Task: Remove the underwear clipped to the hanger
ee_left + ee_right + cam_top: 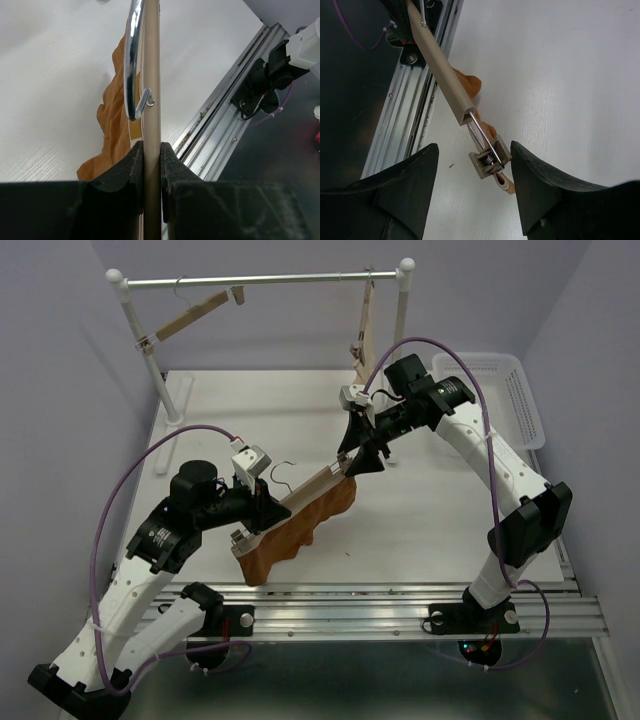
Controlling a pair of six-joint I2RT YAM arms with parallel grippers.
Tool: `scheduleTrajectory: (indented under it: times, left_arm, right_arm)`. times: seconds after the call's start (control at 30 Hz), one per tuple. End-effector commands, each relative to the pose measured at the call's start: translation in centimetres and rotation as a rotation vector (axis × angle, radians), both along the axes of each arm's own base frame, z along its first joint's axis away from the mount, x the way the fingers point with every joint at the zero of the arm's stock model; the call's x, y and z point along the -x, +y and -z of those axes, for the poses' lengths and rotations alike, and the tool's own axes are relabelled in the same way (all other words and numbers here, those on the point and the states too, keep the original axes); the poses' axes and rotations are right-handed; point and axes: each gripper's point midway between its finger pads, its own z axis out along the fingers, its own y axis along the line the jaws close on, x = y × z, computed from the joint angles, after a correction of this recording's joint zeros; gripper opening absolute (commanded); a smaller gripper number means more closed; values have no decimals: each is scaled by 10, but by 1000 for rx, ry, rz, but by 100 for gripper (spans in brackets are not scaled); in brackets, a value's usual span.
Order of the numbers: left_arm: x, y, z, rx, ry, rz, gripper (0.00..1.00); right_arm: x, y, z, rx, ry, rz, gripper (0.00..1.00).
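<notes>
The light-wood hanger (308,489) is held slanting above the table, with the rust-brown underwear (296,533) hanging from it, clear of the tabletop. My left gripper (262,508) is shut on the hanger bar (151,165), near its wire hook (133,75); the underwear (114,125) hangs below the bar. My right gripper (360,453) is open, its fingers on either side of the hanger's far end clip (489,160), which pinches the underwear's pale edge (504,183). The finger on the right stands close to the clip.
A white clothes rail (262,281) stands at the back with a second wooden hanger (195,315) and a pale cream garment (362,338) on it. A white basket (515,395) sits at the right. The metal frame edge (380,600) runs along the near side.
</notes>
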Motion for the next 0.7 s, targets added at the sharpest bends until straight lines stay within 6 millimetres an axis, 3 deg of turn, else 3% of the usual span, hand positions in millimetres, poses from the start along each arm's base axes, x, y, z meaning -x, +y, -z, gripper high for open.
scheduleTrajectory:
  times: [0.0, 0.33, 0.43, 0.5, 0.57, 0.67]
  left_arm:
    - [0, -3, -14, 26, -62, 22, 0]
    - [1, -3, -14, 27, -63, 26, 0]
    - [1, -3, -14, 27, -63, 24, 0]
    - [0, -3, -12, 25, -57, 22, 0]
    - [0, -3, -12, 24, -55, 20, 0]
    - [0, -3, -11, 23, -51, 19, 0]
  right_arm:
    - [1, 5, -8, -29, -23, -17, 63]
    - [4, 2, -5, -20, -40, -38, 45]
    - [5, 1, -2, -7, -44, -49, 28]
    - [6, 0, -2, -5, -50, -57, 22]
    - [6, -1, -1, 2, -51, -57, 1]
    - [4, -1, 0, 8, -58, -53, 1]
